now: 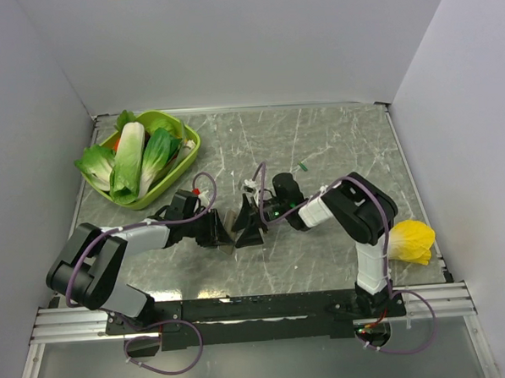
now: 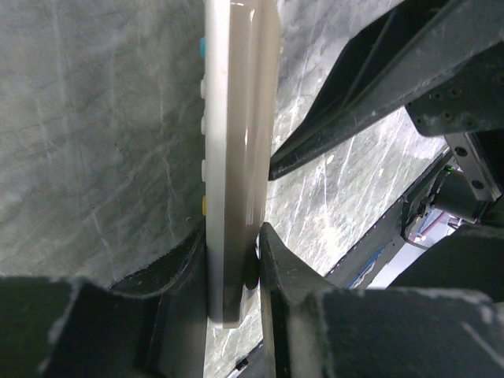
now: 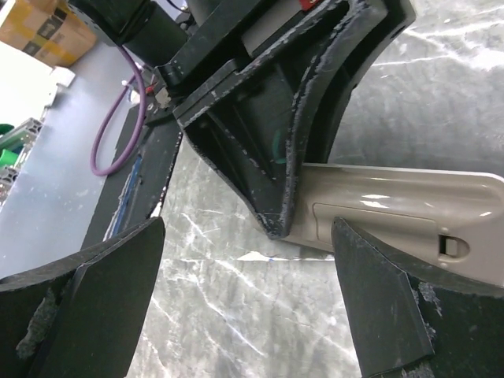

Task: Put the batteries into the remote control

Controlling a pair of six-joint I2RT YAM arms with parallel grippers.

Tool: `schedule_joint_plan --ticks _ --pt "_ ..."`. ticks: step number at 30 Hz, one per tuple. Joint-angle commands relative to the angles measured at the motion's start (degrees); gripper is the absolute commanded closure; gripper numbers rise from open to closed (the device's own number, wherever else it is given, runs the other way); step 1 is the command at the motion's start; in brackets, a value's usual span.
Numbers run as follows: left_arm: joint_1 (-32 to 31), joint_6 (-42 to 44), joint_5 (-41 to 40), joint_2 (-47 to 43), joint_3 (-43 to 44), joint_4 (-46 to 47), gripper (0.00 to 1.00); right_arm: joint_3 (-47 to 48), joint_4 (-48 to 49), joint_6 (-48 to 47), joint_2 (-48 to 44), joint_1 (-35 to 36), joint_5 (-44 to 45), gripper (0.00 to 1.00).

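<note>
Near the middle of the bench (image 1: 335, 142), the left jaws pinch the remote control (image 2: 236, 118) by one end, turned on its thin side. The right jaws are spread wide, one tip right by its grey back. One little green battery (image 1: 303, 166) lies alone toward the far edge.

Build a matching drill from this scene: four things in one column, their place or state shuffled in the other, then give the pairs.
1 remote control
2 right gripper
3 green bowl
4 yellow vegetable

A open
B far left, holding leafy greens
C clamped in the left gripper
D near right edge of the table

Pairs: 1-C, 2-A, 3-B, 4-D
</note>
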Motion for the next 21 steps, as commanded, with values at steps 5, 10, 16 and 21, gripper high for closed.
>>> schedule_joint_plan --ticks 5,10,16,21 --pt "-0.07 0.73 -4.72 -3.93 -0.11 -1.80 0.99 -3.65 -12.27 -3.76 -18.18 0.31 18.33 0.05" --pt "0.28 0.12 -6.30 -7.71 -0.99 1.18 0.99 1.26 -31.47 7.81 -26.55 0.92 39.14 0.00" --pt "0.28 -1.11 -8.15 -15.09 -4.76 10.14 0.98 12.25 -51.91 22.51 -24.18 4.43 51.31 0.00" --pt "0.19 -2.08 -10.09 -21.33 -7.93 16.65 0.98 17.97 -55.01 25.69 -20.50 8.65 54.40 0.00"
